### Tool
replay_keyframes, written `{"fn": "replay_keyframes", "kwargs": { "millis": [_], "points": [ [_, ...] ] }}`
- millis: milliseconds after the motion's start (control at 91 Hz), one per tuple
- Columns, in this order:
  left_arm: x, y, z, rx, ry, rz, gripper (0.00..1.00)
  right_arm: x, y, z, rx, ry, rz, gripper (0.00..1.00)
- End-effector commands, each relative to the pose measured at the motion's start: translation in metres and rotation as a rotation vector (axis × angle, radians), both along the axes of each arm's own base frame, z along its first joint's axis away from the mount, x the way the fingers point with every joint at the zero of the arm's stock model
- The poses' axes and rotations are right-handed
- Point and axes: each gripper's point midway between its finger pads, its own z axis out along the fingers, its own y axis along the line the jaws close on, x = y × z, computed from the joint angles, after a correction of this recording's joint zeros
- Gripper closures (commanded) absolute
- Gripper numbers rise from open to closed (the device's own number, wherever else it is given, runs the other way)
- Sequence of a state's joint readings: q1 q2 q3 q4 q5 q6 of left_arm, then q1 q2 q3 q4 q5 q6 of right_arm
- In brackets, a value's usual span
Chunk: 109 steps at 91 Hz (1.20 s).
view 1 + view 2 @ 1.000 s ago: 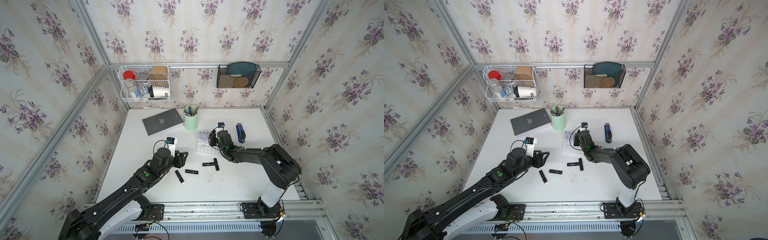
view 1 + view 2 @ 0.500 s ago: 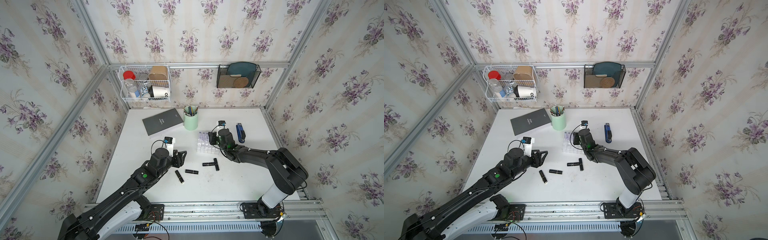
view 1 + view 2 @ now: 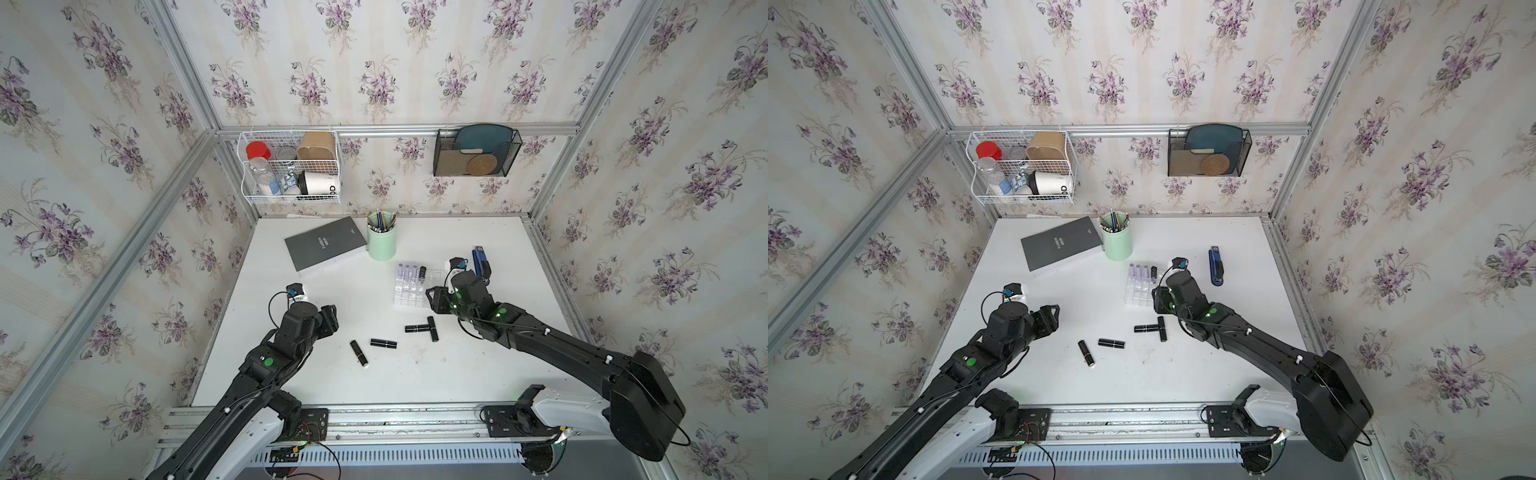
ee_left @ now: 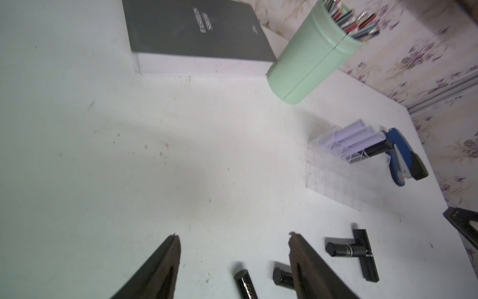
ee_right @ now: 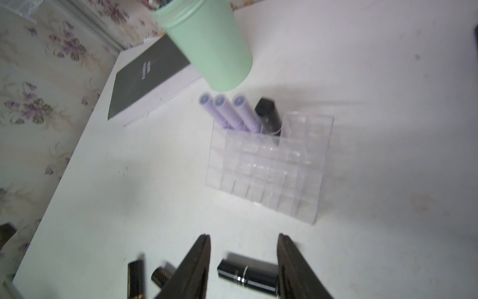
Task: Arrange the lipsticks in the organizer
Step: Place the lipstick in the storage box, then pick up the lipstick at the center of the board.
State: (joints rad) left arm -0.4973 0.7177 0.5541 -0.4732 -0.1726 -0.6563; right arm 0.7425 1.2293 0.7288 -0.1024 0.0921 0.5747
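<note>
We saw three lilac lipsticks [image 3: 407, 272] and one upright black lipstick [image 3: 422, 273] in the organizer's [image 3: 409, 293] twelve o'clock row. Four loose black lipsticks [image 3: 383, 343] lay on the surface [image 3: 457, 374] toward its six o'clock, two forming a T. The right gripper [image 3: 434, 298] hung at its four o'clock.

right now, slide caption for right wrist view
Open right end effector framing a black lipstick; organizer holds three lilac tubes and one black tube.

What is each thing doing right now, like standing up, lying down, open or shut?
Organizer: most cells empty.
Lilac lipsticks: three, standing in its cells.
Black lipstick: standing in the cell beside them.
Other black lipsticks: four, lying on the table.
Left gripper: open, empty.
Right gripper: open, empty.
Pen cup: upright, holding pencils.
Stapler: shut.
Book: closed.
</note>
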Motion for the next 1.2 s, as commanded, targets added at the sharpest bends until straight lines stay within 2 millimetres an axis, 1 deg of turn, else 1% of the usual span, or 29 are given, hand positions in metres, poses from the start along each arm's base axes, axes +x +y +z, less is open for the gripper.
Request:
{"fn": "replay_keyframes", "kwargs": {
  "millis": [0,55,165,286,341,451,517,582,626,692,747,802,846,956,1033,1099,1187],
  "points": [
    [-0.006,-0.008,-0.017,0.039,0.166,-0.040,0.33,-0.033,-0.002,-0.031,-0.091,0.146,0.072,0.53],
    [-0.004,-0.019,-0.021,0.055,0.229,-0.098,0.33,-0.044,0.007,-0.040,-0.105,0.178,0.157,0.54],
    [-0.001,-0.040,-0.030,0.010,0.288,-0.155,0.33,-0.061,0.034,-0.046,-0.181,0.156,0.338,0.55],
    [0.000,-0.048,-0.034,-0.046,0.280,-0.161,0.32,-0.071,0.054,-0.058,-0.218,0.215,0.457,0.54],
    [0.001,-0.048,-0.035,-0.054,0.271,-0.156,0.31,-0.070,0.060,-0.062,-0.236,0.224,0.475,0.53],
    [0.002,-0.051,-0.039,-0.063,0.278,-0.163,0.30,-0.060,0.060,-0.061,-0.288,0.191,0.467,0.51],
    [0.001,-0.054,-0.042,-0.068,0.293,-0.172,0.30,-0.058,0.061,-0.061,-0.308,0.195,0.475,0.51],
    [0.000,-0.056,-0.045,-0.063,0.299,-0.178,0.30,-0.056,0.056,-0.066,-0.331,0.208,0.451,0.51],
    [0.000,-0.056,-0.045,-0.049,0.294,-0.171,0.30,-0.053,0.047,-0.070,-0.348,0.213,0.415,0.50],
    [0.001,-0.056,-0.044,-0.028,0.280,-0.165,0.30,-0.045,0.023,-0.075,-0.360,0.233,0.329,0.50],
    [0.004,-0.061,-0.041,-0.015,0.270,-0.173,0.30,-0.036,0.001,-0.077,-0.342,0.252,0.243,0.51],
    [0.006,-0.069,-0.038,-0.010,0.260,-0.194,0.30,-0.029,-0.017,-0.076,-0.325,0.260,0.168,0.52],
    [0.008,-0.078,-0.036,-0.006,0.252,-0.216,0.30,-0.025,-0.025,-0.074,-0.322,0.258,0.130,0.53],
    [0.010,-0.100,-0.037,0.011,0.246,-0.270,0.30,-0.021,-0.025,-0.074,-0.302,0.269,0.089,0.57],
    [0.009,-0.112,-0.041,0.008,0.255,-0.290,0.31,-0.017,-0.019,-0.075,-0.265,0.273,0.068,0.60],
    [0.008,-0.119,-0.043,0.003,0.258,-0.302,0.31,-0.012,-0.016,-0.077,-0.249,0.278,0.049,0.63],
    [0.005,-0.123,-0.043,0.000,0.255,-0.312,0.32,-0.008,-0.013,-0.078,-0.249,0.272,0.040,0.68]
  ]
}}
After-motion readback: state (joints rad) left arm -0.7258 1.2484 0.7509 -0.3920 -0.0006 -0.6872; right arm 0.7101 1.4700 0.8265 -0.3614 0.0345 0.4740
